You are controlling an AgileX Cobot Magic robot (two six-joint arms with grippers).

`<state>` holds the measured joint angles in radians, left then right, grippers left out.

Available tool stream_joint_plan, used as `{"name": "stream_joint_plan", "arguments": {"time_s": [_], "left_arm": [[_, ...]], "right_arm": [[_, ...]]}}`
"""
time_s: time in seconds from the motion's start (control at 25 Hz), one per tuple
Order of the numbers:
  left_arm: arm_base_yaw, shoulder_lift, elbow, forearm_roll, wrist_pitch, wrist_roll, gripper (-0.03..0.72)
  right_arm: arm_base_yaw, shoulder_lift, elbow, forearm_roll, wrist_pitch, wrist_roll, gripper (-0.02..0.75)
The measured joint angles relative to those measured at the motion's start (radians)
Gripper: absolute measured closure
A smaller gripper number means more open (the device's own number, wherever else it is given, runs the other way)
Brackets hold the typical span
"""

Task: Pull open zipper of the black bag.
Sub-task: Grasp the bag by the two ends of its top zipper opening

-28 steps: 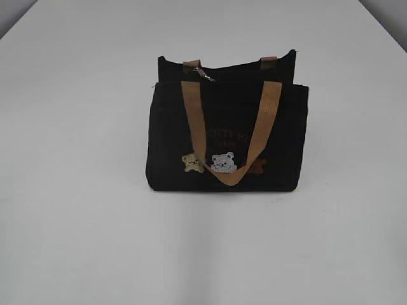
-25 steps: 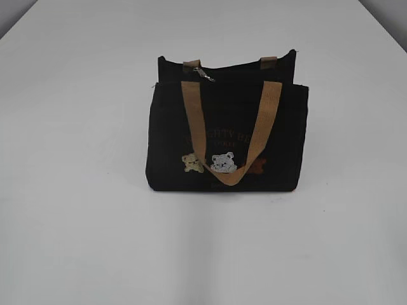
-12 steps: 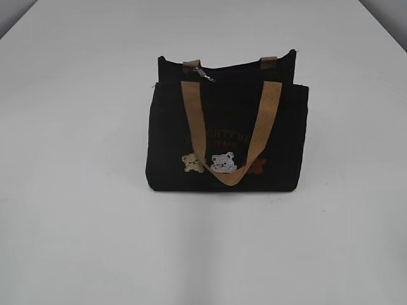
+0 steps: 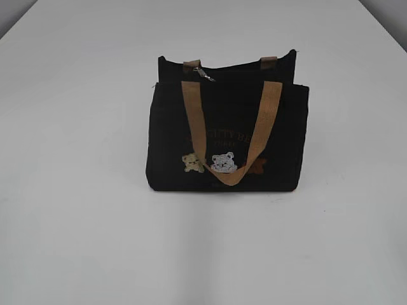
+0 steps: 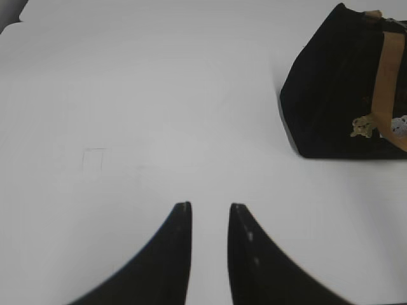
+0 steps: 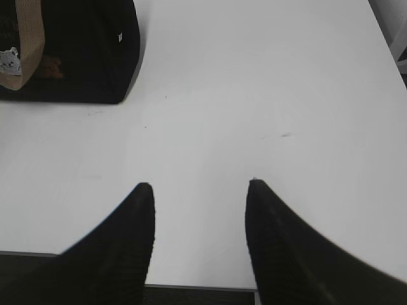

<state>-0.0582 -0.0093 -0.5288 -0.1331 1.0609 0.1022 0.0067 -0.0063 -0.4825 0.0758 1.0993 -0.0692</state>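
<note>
The black bag (image 4: 226,133) stands upright in the middle of the white table (image 4: 76,190), a tan handle hanging over its front and three bear patches low down. The zipper runs along its top edge, with the silver pull tab (image 4: 203,74) near the left end. Neither arm shows in the exterior view. In the left wrist view the left gripper (image 5: 210,206) hovers over bare table, open by a narrow gap, with the bag (image 5: 337,95) far off at the upper right. The right gripper (image 6: 200,185) stands open wider near the table's front edge, the bag (image 6: 82,51) at the upper left.
The table's front edge (image 6: 191,287) lies just under the right gripper's fingers. A faint square outline (image 5: 93,159) marks the table left of the left gripper. Grey floor shows past the table's far corners (image 4: 13,13).
</note>
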Motion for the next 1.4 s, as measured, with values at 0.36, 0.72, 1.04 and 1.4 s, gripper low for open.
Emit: {"name": "stream_joint_plan", "arguments": {"time_s": [0.36, 0.72, 1.04, 1.4], "left_arm": [[0.000, 0.018, 0.000, -0.030, -0.004, 0.000, 0.543], [0.000, 0.422, -0.144, -0.441, -0.311, 0.056, 0.341], [0.000, 0.994, -0.361, -1.032, -0.291, 0.587, 0.317], [-0.127, 1.520, -0.712, -1.127, -0.130, 0.669, 0.317]], "right_arm": [[0.000, 0.000, 0.000, 0.000, 0.000, 0.000, 0.367], [0.000, 0.000, 0.000, 0.000, 0.000, 0.000, 0.367], [0.000, 0.190, -0.040, 0.003, -0.156, -0.004, 0.367], [0.000, 0.533, -0.147, 0.046, -0.300, -0.052, 0.367]]}}
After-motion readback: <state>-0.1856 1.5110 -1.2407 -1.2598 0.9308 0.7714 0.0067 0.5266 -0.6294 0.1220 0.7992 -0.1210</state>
